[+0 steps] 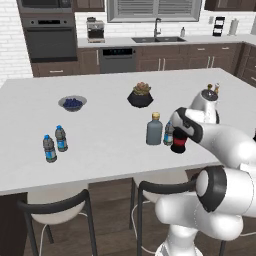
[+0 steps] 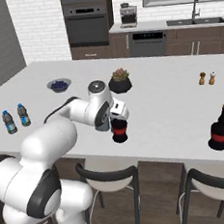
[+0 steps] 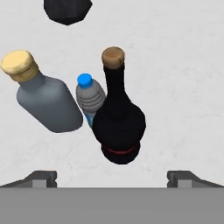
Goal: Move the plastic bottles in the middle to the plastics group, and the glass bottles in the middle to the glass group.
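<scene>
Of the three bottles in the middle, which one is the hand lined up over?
The dark round-bodied bottle with the red label and brown stopper: it sits centred between the open hand's fingertips, while the grey flask and small water bottle stand off-centre.

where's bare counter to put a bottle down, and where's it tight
Free: the wide stretch between the two small water bottles and the middle cluster, and the span between the shakers and the dark bottle at the right. Tight: the middle, where the grey flask, water bottle and round dark bottle crowd together under the open tool.
</scene>
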